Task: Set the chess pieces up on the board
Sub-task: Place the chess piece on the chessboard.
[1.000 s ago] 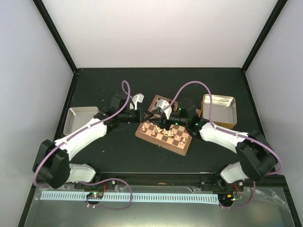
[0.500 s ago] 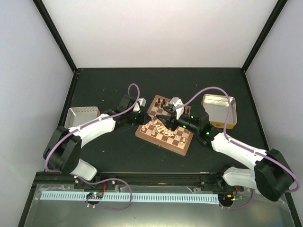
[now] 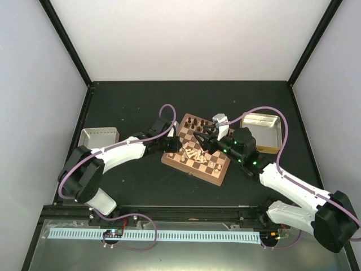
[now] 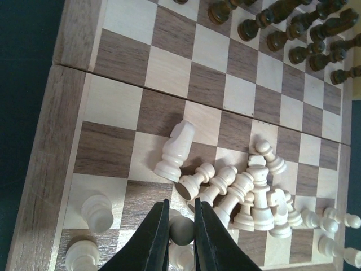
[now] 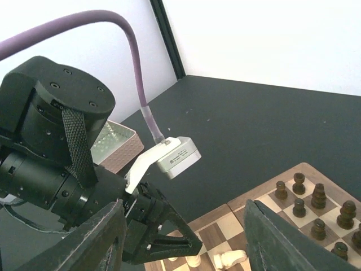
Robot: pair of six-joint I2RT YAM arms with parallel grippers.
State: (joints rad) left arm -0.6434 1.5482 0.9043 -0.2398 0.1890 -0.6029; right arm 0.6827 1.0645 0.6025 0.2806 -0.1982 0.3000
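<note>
The board [image 3: 217, 169] lies tilted at the table's middle and fills the left wrist view [image 4: 118, 56]. Dark brown pieces [image 3: 198, 122] stand in rows at its far edge [image 4: 293, 34]. Cream pieces [image 3: 194, 153] lie tumbled in a heap [image 4: 248, 192]; a few cream pawns [image 4: 97, 210] stand at the near left corner. My left gripper [image 4: 180, 223] is shut on the round head of a cream pawn [image 4: 181, 230] at the board's left edge [image 3: 176, 145]. My right gripper [image 3: 203, 138] hovers open and empty over the board's middle, its fingers [image 5: 96, 240] wide apart, facing the left gripper [image 5: 163, 237].
A metal tray [image 3: 98, 136] sits left of the board and shows in the right wrist view [image 5: 118, 144]. Another metal tray [image 3: 264, 129] sits right of the board, behind my right arm. Both arms reach over the board from opposite sides, close together.
My left gripper has moved right and down onto the board's left edge. My right arm has swung its elbow right and shifted its gripper right, over the board's middle.
</note>
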